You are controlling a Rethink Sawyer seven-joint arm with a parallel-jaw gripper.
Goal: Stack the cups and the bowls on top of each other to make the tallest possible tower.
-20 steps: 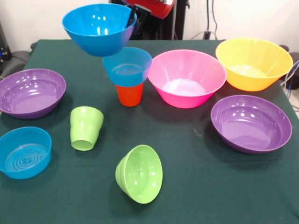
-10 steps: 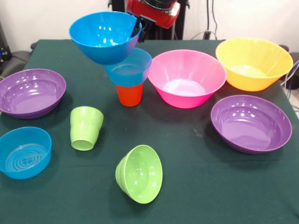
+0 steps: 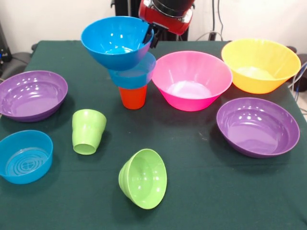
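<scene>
Jaws (image 3: 149, 34) pinch the rim of one large blue bowl (image 3: 116, 42), held just over the tower (image 3: 133, 82): one blue bowl on one orange cup. Two purple bowls (image 3: 31, 94) flank them on the desk (image 3: 206, 191).

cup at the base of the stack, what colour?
Orange: the cup under the blue bowl, clearest in the front view.

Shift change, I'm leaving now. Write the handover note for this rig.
Gripper: shut on the rim of the large blue plastic bowl, held tilted just above the tower.
Tower: small blue plastic bowl on the upright orange plastic cup. That much is done.
Left: seat the held bowl, then add the loose pieces. The small lime green plastic bowl lies on its side.
</scene>
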